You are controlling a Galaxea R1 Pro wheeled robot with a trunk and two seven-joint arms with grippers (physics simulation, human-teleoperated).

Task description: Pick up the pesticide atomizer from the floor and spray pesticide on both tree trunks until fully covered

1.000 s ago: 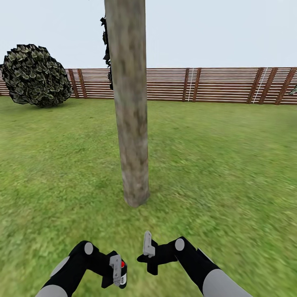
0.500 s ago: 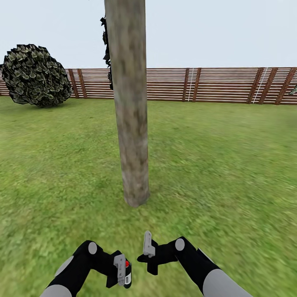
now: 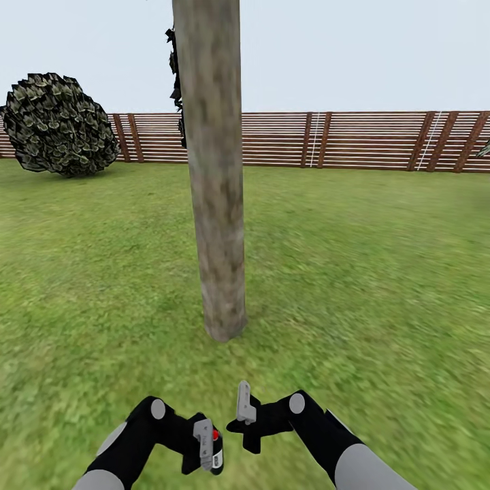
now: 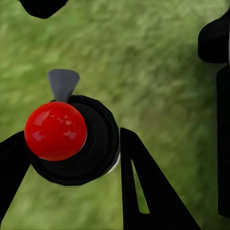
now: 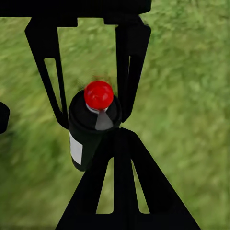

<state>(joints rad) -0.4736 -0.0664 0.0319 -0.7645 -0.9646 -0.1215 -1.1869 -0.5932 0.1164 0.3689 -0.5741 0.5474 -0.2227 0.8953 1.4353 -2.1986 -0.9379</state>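
One tree's thick mottled beige-grey tree trunk [image 3: 218, 190] rises from the garden lawn [image 3: 367, 272] straight ahead, its base a short way beyond both grippers. I see no pesticide on the bark. The pesticide atomizer [image 3: 215, 454], a dark can with a red cap and white label, stands upright in my left gripper [image 3: 209, 444], which is shut on it low in the head view. The left wrist view looks down on the red cap [image 4: 55, 130] between two black fingers. My right gripper [image 3: 243, 403] is shut and empty, just right of the atomizer [image 5: 91, 129].
A brown slatted fence [image 3: 354, 139] closes the far side of the lawn. A round dark-leaved bush [image 3: 58, 122] stands at the back left. Dark foliage [image 3: 175, 82] peeks out behind the trunk. Open grass lies on both sides of the tree.
My left gripper has carried the atomizer a little to the right, closer to the right gripper. The right arm, the tree and the view have stayed put.
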